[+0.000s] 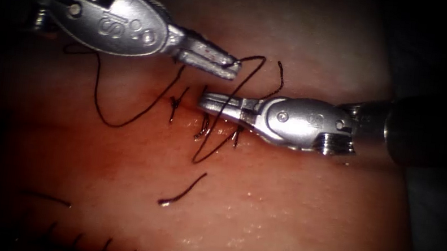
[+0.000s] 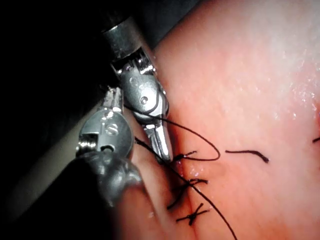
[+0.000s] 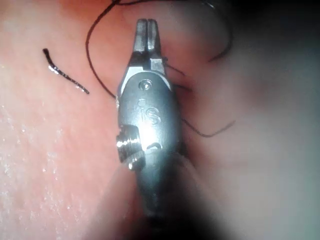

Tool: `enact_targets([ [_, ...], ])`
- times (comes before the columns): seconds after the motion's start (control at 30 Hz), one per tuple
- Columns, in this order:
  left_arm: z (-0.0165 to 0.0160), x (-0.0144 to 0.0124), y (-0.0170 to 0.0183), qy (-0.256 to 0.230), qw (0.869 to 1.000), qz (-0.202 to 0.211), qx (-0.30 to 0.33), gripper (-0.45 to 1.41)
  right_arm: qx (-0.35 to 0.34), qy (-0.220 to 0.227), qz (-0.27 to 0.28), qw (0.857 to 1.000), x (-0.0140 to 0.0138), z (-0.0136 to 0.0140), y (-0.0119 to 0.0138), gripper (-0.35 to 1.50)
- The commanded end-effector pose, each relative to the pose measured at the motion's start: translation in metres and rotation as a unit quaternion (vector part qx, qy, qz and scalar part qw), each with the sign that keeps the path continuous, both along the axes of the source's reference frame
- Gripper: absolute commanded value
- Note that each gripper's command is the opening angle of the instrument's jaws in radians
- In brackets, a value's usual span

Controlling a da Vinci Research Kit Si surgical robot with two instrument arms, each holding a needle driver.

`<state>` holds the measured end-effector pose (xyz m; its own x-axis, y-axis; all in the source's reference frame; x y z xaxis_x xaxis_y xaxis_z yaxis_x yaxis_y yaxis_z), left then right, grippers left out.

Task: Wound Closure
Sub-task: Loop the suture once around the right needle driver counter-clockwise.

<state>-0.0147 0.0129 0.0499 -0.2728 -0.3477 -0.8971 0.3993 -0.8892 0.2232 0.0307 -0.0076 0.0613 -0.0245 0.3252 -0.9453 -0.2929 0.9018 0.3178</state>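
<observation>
Both tools carry a stamped "IS": left end effector [image 1: 229,66], right end effector [image 1: 209,102].

The tissue [image 1: 291,219] carries loose thread [image 1: 121,121], a cut end of thread [image 1: 181,191] below the cut [image 1: 204,120], and red fluid [image 1: 135,149].

thread [image 1: 121,121]: dark, looped over cut [image 1: 218,125] | knots [image 1: 176,102] along cut | cut end [image 1: 181,193] loose on tissue [image 1: 293,208]

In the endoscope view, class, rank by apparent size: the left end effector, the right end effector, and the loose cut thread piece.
1. Left end effector, though it may sit nearer the camera.
2. Right end effector.
3. Cut thread piece.
</observation>
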Motion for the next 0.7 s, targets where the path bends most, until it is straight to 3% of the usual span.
enact_targets([
  [0.03,0.0009,-0.0005,0.0004,0.001,1.0,-0.001,0.0,-0.45,-0.002,0.008,-0.001,1.0,0.001,0.0003,-0.0003,-0.35],
  [0.47,0.0075,0.0003,0.0018,0.028,0.999,-0.019,0.001,-0.45,-0.014,0.091,-0.01,0.996,0.0016,-0.0021,-0.0017,-0.35],
  [0.7,0.0131,0.001,0.0017,0.047,0.998,-0.033,0.026,-0.45,0.004,0.092,0.006,0.996,0.0013,-0.0029,-0.0021,-0.35],
])
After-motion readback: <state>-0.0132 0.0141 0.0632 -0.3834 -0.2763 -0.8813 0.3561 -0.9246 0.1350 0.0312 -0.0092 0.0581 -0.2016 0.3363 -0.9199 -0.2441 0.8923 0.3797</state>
